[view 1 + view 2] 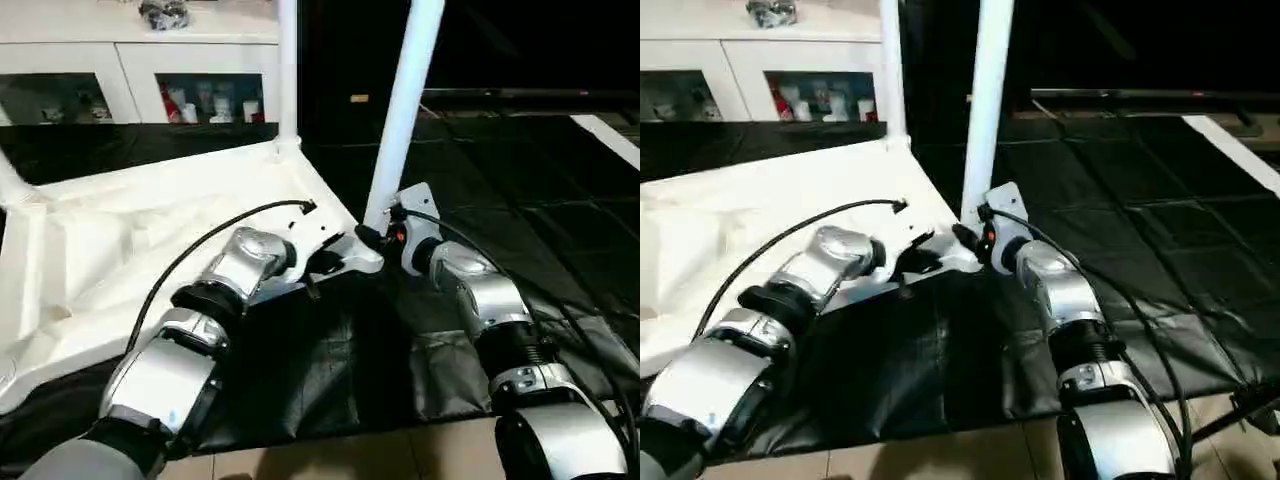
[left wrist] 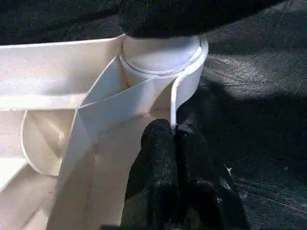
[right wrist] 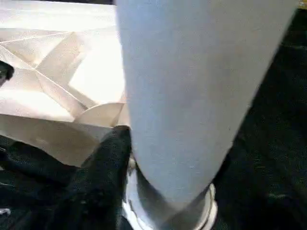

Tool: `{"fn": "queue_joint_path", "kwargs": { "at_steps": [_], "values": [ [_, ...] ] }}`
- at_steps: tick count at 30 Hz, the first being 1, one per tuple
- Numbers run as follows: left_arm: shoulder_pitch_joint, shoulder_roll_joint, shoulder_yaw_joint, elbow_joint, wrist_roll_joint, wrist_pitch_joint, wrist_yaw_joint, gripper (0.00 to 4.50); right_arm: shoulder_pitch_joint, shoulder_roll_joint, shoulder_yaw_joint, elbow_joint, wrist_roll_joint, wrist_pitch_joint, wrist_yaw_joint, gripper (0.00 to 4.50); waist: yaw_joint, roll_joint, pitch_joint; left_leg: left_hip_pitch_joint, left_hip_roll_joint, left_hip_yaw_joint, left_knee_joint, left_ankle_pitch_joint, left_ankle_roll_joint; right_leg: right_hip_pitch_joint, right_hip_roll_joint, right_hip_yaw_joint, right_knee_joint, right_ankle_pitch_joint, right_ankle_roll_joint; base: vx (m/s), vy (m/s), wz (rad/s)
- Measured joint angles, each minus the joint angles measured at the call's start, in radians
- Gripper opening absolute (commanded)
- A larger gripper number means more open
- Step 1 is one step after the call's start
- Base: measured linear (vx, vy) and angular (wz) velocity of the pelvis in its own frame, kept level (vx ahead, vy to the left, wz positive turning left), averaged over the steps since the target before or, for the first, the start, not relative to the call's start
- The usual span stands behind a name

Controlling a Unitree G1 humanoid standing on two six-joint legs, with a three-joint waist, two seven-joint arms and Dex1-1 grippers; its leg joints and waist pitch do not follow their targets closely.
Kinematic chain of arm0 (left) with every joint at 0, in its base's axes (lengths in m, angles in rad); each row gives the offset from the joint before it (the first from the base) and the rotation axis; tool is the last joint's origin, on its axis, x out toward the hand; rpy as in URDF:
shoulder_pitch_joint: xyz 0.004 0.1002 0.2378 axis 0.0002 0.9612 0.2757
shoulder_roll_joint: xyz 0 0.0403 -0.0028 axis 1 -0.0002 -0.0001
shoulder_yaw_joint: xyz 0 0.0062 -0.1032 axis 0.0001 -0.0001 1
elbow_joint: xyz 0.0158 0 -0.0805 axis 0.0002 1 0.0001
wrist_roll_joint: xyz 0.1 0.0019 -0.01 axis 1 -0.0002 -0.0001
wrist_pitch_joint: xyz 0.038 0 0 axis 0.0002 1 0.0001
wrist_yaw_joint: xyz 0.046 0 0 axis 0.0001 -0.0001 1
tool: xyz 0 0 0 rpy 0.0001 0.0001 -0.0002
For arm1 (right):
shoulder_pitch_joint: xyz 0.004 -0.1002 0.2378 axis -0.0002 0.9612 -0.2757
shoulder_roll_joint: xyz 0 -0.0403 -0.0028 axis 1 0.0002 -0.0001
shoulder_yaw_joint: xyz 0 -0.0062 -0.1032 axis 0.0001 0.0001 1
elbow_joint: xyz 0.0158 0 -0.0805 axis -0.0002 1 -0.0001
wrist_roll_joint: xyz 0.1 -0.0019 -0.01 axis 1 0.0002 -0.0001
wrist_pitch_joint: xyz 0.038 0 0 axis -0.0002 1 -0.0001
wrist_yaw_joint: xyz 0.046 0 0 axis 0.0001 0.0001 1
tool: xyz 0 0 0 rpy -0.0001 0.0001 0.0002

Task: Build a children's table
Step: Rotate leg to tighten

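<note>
At the near corner socket [image 2: 163, 57], right gripper [image 1: 385, 235] jaws clasp the leg [image 1: 400, 110]; left gripper [image 1: 325, 262], jaws closed, braces the tabletop [image 1: 120, 240]. Best keep that leg upright and press straight down

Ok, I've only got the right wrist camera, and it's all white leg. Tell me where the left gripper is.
Observer: The left gripper is shut, with its tips at the thin wall of the corner socket on the upside-down table top.
Operator: Now give me the leg's lean.
Observer: From the head camera, the leg tilts with its top toward the robot's right and its foot at that near socket.
Operator: Count the other legs.
Observer: A second leg stands upright at the far corner. Part of a third leg shows at the left edge.
</note>
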State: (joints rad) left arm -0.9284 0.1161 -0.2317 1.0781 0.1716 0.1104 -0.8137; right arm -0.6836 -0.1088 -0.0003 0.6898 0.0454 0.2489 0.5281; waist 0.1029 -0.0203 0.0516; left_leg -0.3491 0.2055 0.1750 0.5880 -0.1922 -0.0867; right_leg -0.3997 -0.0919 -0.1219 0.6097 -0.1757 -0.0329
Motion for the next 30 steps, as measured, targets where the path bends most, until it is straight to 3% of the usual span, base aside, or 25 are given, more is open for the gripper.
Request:
{"fn": "queue_joint_path", "kwargs": {
  "at_steps": [2, 7, 12, 18, 23, 30],
  "values": [
    [0.000, 0.005, -0.002, -0.001, 0.000, -0.005, -0.008, 0.00, 0.003, 0.000, 0.000, -0.002, 0.000, -0.004, 0.008, 3.07, -0.001, -0.001, 0.000, 0.000, 0.000, 0.000, 0.000, 0.000, 0.000, 0.000, 0.000, 0.000, 0.000, 0.000, 0.000, 0.000, 0.000, 0.00],
    [0.014, 0.032, -0.008, -0.019, 0.000, -0.039, -0.064, 0.00, 0.029, -0.019, 0.002, -0.026, 0.013, -0.027, 0.092, 3.47, -0.002, -0.001, 0.001, -0.001, 0.000, 0.000, -0.002, 0.000, 0.000, -0.002, 0.000, 0.000, 0.000, -0.001, 0.001, 0.000, 0.000, 0.00],
    [0.024, 0.075, -0.033, -0.032, 0.000, -0.104, -0.168, 0.00, 0.079, -0.095, 0.027, -0.082, 0.048, -0.047, 0.272, 3.74, 0.006, -0.002, 0.001, -0.002, 0.000, 0.001, -0.002, 0.001, 0.004, -0.004, 0.000, 0.000, 0.000, -0.003, 0.000, 0.000, 0.000, 0.00],
    [0.056, 0.166, -0.073, -0.072, -0.007, -0.231, -0.394, 0.00, 0.134, -0.219, 0.083, -0.152, 0.115, -0.038, 0.579, 4.42, 0.023, -0.002, 0.002, -0.002, 0.001, 0.001, -0.001, 0.001, 0.005, -0.005, 0.000, 0.000, 0.001, -0.002, -0.001, 0.000, 0.000, 0.00],
    [0.062, 0.197, -0.109, -0.094, -0.008, -0.306, -0.518, 0.00, 0.135, -0.256, 0.133, -0.175, 0.130, -0.033, 0.738, 4.45, 0.049, -0.003, 0.002, -0.002, 0.001, 0.001, 0.001, -0.001, 0.002, -0.005, 0.000, 0.000, 0.001, -0.002, -0.002, 0.000, 0.000, 0.00],
    [0.079, 0.241, -0.127, -0.136, -0.018, -0.362, -0.630, 0.00, 0.132, -0.298, 0.153, -0.169, 0.158, -0.033, 0.871, 4.28, 0.056, -0.006, 0.004, -0.003, 0.001, 0.001, 0.001, -0.002, 0.002, -0.005, 0.000, 0.000, 0.001, -0.002, -0.001, 0.000, 0.000, 0.00]
  ]
}}
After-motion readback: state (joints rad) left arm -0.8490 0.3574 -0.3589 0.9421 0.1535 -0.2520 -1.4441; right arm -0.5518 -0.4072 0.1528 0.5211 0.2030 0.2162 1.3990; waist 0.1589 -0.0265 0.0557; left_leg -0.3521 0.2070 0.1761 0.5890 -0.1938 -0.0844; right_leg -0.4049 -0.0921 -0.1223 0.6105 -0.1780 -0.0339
